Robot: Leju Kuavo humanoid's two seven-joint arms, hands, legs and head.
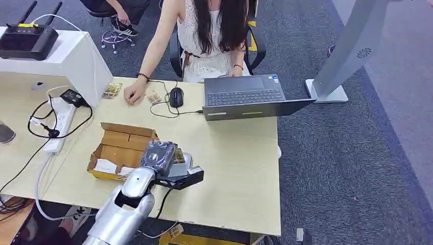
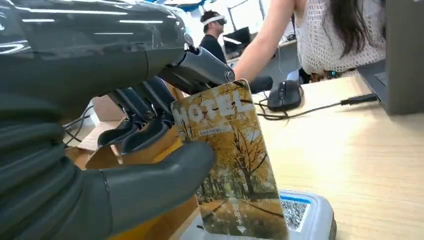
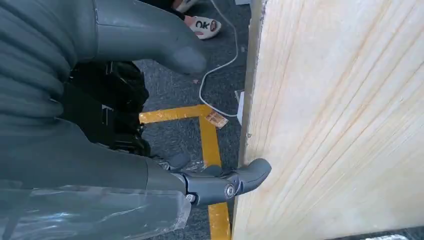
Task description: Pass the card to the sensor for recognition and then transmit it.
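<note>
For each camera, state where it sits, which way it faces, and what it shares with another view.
Head view: high on the body, looking down at the table; left hand over the sensor.
Left wrist view: behind the left hand, which holds the card over the sensor.
Right wrist view: behind the right hand, beside the table edge.
Head and left wrist views share mouse and laptop.

Even, bright indoor light with soft shadows; glare streaks the left hand (image 2: pixel 100 115) cover, background softly blurred.

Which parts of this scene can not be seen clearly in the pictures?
- Sensor: left wrist view, its top mostly hidden by the hotel card; cut by the picture edge.
- Card in the head view: covered by the left robot hand.
- Right robot hand: fingers mostly hidden behind the cover beside the table.
</note>
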